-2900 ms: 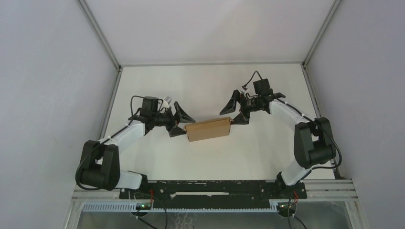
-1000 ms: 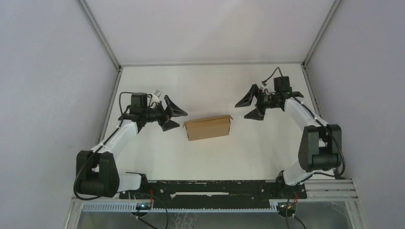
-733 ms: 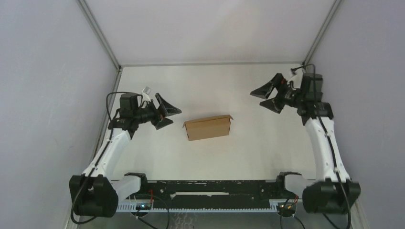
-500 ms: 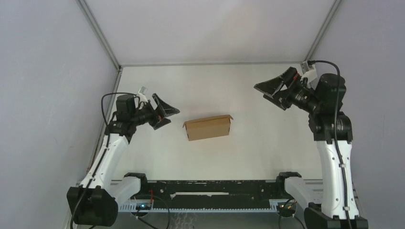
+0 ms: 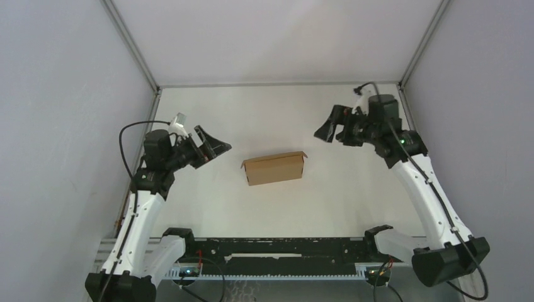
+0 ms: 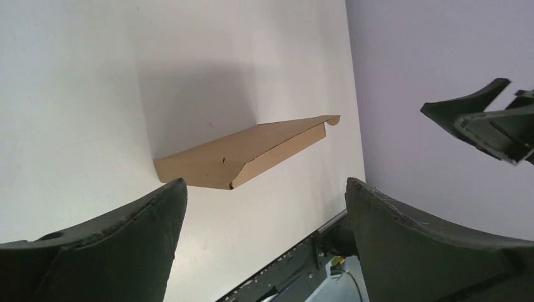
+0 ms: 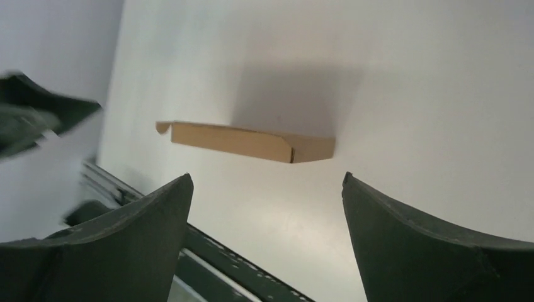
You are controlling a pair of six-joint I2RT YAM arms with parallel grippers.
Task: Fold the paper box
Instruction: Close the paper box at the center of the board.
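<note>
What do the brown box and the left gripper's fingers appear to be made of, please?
The paper box: thin brown cardboard, matte, going by its tan colour, cut edges and a curled tab at one corner. The fingers of the left gripper: probably dark moulded plastic, matte and faintly grainy; coated metal cannot be ruled out by look alone.

A white table (image 5: 208, 201) carries one paper box (image 5: 274, 168).
</note>
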